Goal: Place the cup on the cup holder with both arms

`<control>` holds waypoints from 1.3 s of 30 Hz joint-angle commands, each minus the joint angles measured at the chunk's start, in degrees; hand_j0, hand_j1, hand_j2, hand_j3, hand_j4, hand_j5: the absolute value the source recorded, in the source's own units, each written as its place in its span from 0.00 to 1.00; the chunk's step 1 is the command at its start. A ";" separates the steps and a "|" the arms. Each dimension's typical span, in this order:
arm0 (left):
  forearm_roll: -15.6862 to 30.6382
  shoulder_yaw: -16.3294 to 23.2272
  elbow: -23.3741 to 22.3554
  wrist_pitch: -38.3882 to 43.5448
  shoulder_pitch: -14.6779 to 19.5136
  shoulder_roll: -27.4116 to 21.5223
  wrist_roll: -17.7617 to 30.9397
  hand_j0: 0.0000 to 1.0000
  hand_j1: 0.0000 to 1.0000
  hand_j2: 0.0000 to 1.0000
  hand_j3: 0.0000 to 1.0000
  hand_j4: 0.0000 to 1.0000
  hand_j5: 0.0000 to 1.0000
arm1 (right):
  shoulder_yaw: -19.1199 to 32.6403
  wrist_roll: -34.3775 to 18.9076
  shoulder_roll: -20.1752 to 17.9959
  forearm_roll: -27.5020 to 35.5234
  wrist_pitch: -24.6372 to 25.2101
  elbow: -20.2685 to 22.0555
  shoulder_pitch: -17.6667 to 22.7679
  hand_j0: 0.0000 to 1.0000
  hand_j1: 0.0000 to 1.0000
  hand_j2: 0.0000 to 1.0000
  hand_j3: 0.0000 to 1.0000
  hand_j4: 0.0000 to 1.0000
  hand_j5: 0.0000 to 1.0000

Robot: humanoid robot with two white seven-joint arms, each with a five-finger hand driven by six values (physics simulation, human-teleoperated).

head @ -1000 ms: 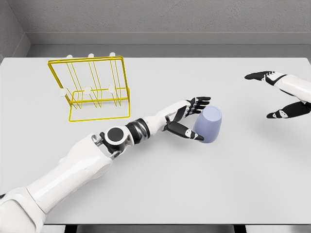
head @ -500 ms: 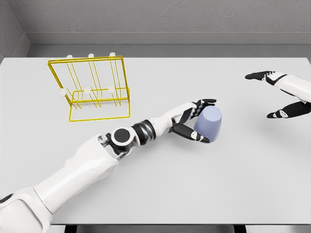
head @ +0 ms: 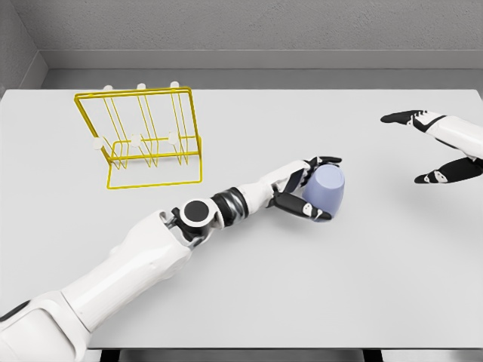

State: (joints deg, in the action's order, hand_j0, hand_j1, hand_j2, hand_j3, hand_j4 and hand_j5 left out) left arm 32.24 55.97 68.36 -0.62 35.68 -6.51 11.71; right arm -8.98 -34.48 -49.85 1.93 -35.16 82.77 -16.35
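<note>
A lavender cup (head: 326, 191) stands upside down on the white table (head: 317, 286), right of the middle. My left hand (head: 311, 187) has its fingers curled around the cup's left side, thumb low at the front and fingers over the top rear. A yellow wire cup holder (head: 143, 138) with upright white-tipped pegs stands at the back left, well apart from the cup. At the right edge my right hand (head: 430, 147) hovers with its fingers spread, holding nothing.
The table's far edge meets a grey wall. My left forearm (head: 151, 256) stretches across the table's lower left, between the holder and the front edge.
My left hand has pushed further right and closed its fingers around the cup, which has stayed where it was. The right hand has not moved.
</note>
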 commanded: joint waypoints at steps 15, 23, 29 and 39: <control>0.72 -1.39 2.04 -0.62 -0.35 -0.35 -0.20 0.56 0.56 0.56 0.56 0.56 0.56 | 0.01 0.03 -0.07 0.45 0.16 0.02 0.09 1.00 1.00 1.00 1.00 1.00 1.00; 0.81 -2.18 5.65 -0.53 -0.18 -2.20 -0.29 0.57 0.57 0.57 0.57 0.57 0.57 | 0.01 0.03 -0.07 0.45 0.16 0.02 0.09 1.00 1.00 1.00 1.00 1.00 1.00; 0.89 -3.23 8.11 -0.53 -0.18 -5.71 -0.29 0.57 0.57 0.57 0.57 0.57 0.57 | 0.01 0.03 -0.07 0.45 0.16 0.02 0.09 1.00 1.00 1.00 1.00 1.00 1.00; 1.42 -3.93 12.94 -0.44 -0.09 -10.90 -0.37 0.57 0.57 0.57 0.57 0.57 0.57 | 0.01 0.03 -0.07 0.45 0.16 -0.06 0.26 1.00 1.00 1.00 1.00 1.00 1.00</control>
State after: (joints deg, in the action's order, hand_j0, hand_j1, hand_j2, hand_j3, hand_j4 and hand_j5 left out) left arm 33.29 52.17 80.17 -1.09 35.60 -16.32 11.36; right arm -8.97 -34.48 -49.85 1.92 -35.16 82.72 -16.08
